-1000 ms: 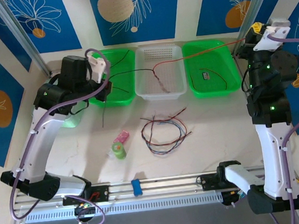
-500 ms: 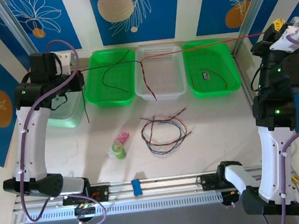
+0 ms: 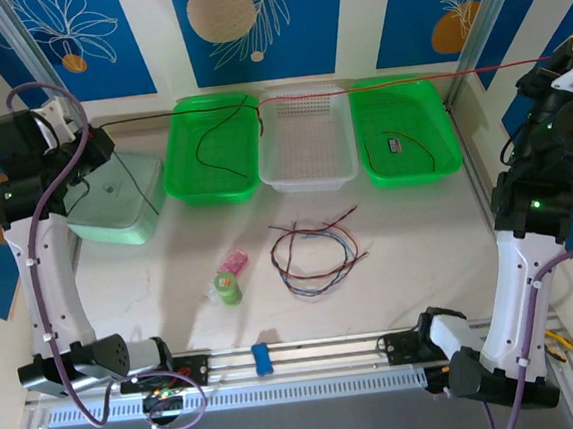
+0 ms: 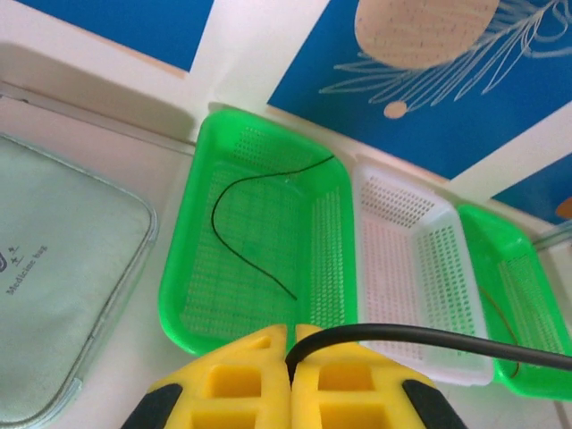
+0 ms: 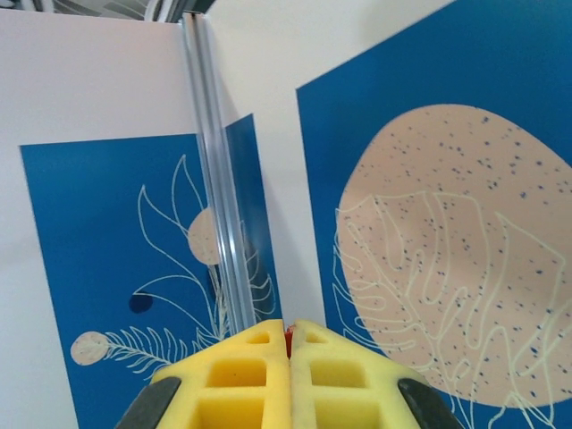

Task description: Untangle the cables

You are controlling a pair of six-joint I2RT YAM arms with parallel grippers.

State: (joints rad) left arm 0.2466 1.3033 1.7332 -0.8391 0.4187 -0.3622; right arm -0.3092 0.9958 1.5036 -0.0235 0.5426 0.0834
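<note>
My two arms stand much wider over the white table (image 3: pixel 421 263) than a second ago. The left arm (image 3: pixel 45 266) has swung off the left green plastic basket (image 3: pixel 178 179) to the far left, above the pale green soft pouch (image 3: pixel 116 214). The right arm (image 3: pixel 521 254) has pulled further right, past the right green plastic basket (image 3: pixel 442 156). The white perforated basket (image 3: pixel 308 177) sits between the two green ones, and the red loop that hung in it earlier has lifted out.

The left gripper (image 3: pixel 94 139) is clamped on the thin black cable (image 3: pixel 157 115); in my left wrist view its yellow pads (image 4: pixel 241 366) press together with the cable running out between them. The right gripper (image 3: pixel 571 46) is closed just as tight, with a sliver of the thin red cable (image 3: pixel 405 81) between its pads (image 5: pixel 250 357).

The two cables meet above the far corners of the left green and white baskets. They now run as one nearly straight line over the far rims, where before they sagged. A black tail curls into the left green basket.

The loose coil of red, black and blue-grey cables (image 3: pixel 315 252) lies mid-table, unmoved, well apart from both grippers. A small green tape roll (image 3: pixel 229 288) and a pink scrap (image 3: pixel 233 262) sit to its left.
</note>
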